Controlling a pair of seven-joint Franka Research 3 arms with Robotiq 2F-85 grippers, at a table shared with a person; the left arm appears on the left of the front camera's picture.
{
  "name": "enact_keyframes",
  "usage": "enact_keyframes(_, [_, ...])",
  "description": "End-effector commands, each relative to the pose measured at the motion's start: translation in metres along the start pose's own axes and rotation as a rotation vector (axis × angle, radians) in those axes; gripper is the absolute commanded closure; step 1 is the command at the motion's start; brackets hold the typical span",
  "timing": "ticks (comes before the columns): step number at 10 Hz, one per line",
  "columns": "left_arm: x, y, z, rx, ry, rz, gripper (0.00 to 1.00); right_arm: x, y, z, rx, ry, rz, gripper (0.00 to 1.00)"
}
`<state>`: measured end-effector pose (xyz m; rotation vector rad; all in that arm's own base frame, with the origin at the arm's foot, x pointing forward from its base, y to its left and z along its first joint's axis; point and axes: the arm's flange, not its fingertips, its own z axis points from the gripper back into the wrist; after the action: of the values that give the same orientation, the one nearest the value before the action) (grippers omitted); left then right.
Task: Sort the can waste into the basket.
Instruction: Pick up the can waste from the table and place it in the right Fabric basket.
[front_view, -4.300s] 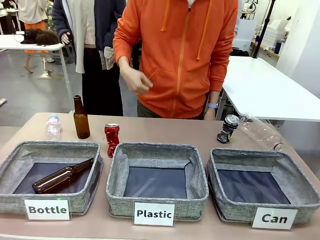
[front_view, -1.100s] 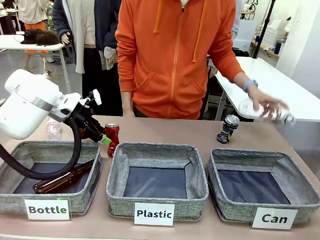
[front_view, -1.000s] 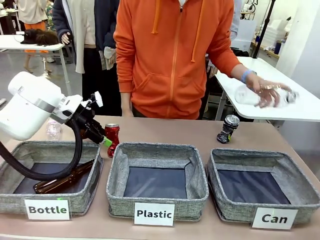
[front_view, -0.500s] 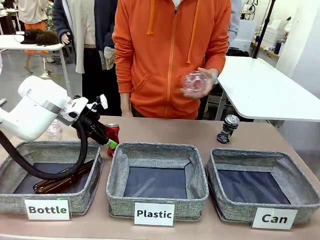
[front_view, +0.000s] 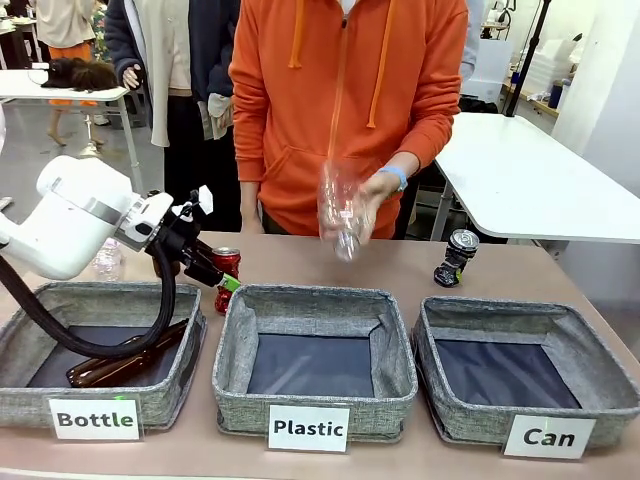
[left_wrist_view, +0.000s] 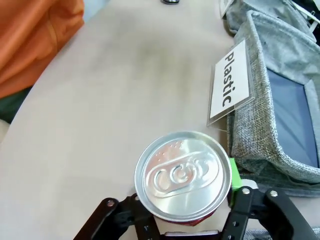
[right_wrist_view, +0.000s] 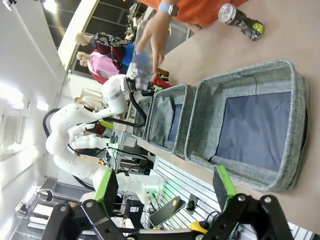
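Along the bottom of the front view you have three grey baskets in a row, each with one white label: "Bottle" (front_view: 95, 420) at lower left, "Plastic" (front_view: 309, 428) in the middle, "Can" (front_view: 549, 437) at lower right. The Can basket (front_view: 470, 418) shows its dark base. In the right wrist view the right gripper (right_wrist_view: 165, 180) has its green-padded fingers spread wide apart. One brown bottle (front_view: 125, 355) lies slanted in the Bottle basket (front_view: 30, 405). Just beyond the gap between the Bottle basket and the Plastic basket (front_view: 232, 395), left of centre, the red can (left_wrist_view: 182, 172) stands upright on the table (front_view: 330, 262). The left gripper (front_view: 222, 278) has a finger on either side of it, and you cannot tell whether the pads press it. Its silver top carries embossed writing too faint to read. That makes two cans: the second, the black can (front_view: 457, 257), leans on the table just past the Can basket's far left corner, right of centre, its print too small to read. Farthest off, at upper centre, a person in an orange hoodie holds one clear plastic bottle (front_view: 338, 205) in one hand (front_view: 375, 190) above the table's far edge.
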<state>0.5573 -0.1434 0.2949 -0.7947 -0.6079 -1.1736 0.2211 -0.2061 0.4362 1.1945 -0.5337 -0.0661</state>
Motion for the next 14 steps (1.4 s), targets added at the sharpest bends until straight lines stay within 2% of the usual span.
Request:
enact_keyframes(1, [-0.001,0.005,-0.004,-0.024,-0.036,-0.014,1.0,0.003,0.0,0.001,0.021,-0.015,0.026,0.0])
enact_keyframes(3, [0.001,0.0,0.012,-0.036,-0.076,-0.028,0.96,0.003,0.0,0.001,0.021,-0.015,0.026,0.0])
enact_keyframes(4, [0.006,-0.009,0.039,0.011,-0.104,-0.056,1.0,0.003,0.0,0.001,0.021,-0.015,0.026,0.0])
enact_keyframes(5, [0.012,-0.029,0.086,-0.008,-0.146,-0.103,1.0,0.003,0.0,0.001,0.021,-0.015,0.026,0.0])
enact_keyframes(7, [0.011,-0.088,0.165,-0.098,-0.145,-0.224,1.0,0.003,0.0,0.001,0.021,-0.015,0.026,0.0])
enact_keyframes(9, [-0.023,-0.153,0.224,-0.187,-0.082,-0.31,1.0,0.003,0.0,0.001,0.021,-0.015,0.026,0.0])
enact_keyframes(10, [-0.047,-0.183,0.25,-0.211,-0.095,-0.371,1.0,0.003,0.0,0.001,0.021,-0.015,0.026,0.0])
enact_keyframes(12, [-0.093,-0.23,0.286,-0.222,-0.234,-0.486,1.0,0.003,0.0,0.001,0.021,-0.015,0.026,0.0])
enact_keyframes(13, [-0.107,-0.245,0.29,-0.203,-0.286,-0.519,1.0,0.003,0.0,0.001,0.021,-0.015,0.026,0.0])
enact_keyframes(14, [-0.11,-0.252,0.286,-0.181,-0.318,-0.499,1.0,0.003,0.0,0.001,0.021,-0.015,0.026,0.0])
